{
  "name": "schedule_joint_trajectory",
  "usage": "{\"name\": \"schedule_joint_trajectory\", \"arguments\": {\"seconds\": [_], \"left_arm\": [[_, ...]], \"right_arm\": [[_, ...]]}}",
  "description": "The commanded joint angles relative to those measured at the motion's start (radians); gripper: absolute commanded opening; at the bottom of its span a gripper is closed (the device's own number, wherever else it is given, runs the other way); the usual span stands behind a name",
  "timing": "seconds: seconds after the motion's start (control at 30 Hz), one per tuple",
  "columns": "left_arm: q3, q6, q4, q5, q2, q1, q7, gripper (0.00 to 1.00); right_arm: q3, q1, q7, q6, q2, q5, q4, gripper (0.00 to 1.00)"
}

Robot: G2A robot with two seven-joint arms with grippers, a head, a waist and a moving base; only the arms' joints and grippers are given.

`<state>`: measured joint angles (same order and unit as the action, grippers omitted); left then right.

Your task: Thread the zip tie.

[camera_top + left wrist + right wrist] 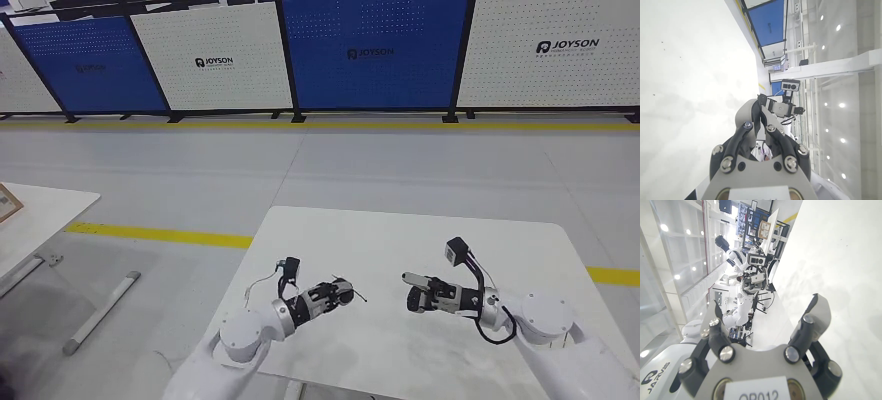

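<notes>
One white table, blue-and-white panels beyond it; above it, left gripper pinches one zip tie, right gripper gapes.

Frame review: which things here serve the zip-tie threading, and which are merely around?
Job: thin black zip tie, left end effector shut on it, open right end effector, white work table.
Idle: second white table, blue and white perforated wall panels.

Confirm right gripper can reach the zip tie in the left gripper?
Probably yes. Right gripper is open, facing the left gripper over the table with nothing between; the zip tie pokes out of the left's shut fingers toward it.
</notes>
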<state>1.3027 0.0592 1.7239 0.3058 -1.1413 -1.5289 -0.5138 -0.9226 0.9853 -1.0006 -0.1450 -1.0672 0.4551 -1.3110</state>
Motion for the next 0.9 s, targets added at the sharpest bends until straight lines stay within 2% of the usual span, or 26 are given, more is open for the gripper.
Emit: {"name": "schedule_joint_trajectory", "arguments": {"seconds": [0.0, 0.13, 0.3, 0.37, 0.43, 0.47, 0.8, 0.87], "left_arm": [[0.013, -0.006, 0.006, 0.066, -0.002, 0.001, 0.008, 0.00], [0.082, -0.022, 0.082, 0.161, 0.004, -0.029, -0.006, 0.00], [0.180, -0.057, 0.254, 0.226, 0.014, -0.128, -0.025, 0.00], [0.215, -0.063, 0.312, 0.250, 0.018, -0.167, -0.038, 0.00], [0.241, -0.060, 0.348, 0.257, 0.020, -0.200, -0.035, 0.00], [0.249, -0.062, 0.358, 0.260, 0.020, -0.208, -0.024, 0.00], [0.249, -0.062, 0.358, 0.260, 0.020, -0.208, -0.024, 0.00], [0.237, -0.053, 0.352, 0.240, 0.019, -0.199, -0.006, 0.00]], "right_arm": [[0.000, 0.000, 0.000, 0.000, 0.000, 0.000, 0.000, 1.00], [0.000, 0.000, 0.000, 0.000, 0.000, 0.000, 0.000, 1.00], [0.000, 0.000, 0.000, 0.000, 0.000, 0.000, 0.000, 1.00], [0.000, 0.000, 0.000, 0.000, 0.000, 0.000, 0.000, 1.00], [0.000, 0.000, 0.000, 0.000, 0.000, 0.000, 0.000, 1.00], [0.000, 0.000, 0.000, 0.000, 0.000, 0.000, 0.000, 1.00], [0.000, 0.000, 0.000, 0.000, 0.000, 0.000, 0.000, 1.00], [0.000, 0.000, 0.000, 0.000, 0.000, 0.000, 0.000, 1.00]]}}
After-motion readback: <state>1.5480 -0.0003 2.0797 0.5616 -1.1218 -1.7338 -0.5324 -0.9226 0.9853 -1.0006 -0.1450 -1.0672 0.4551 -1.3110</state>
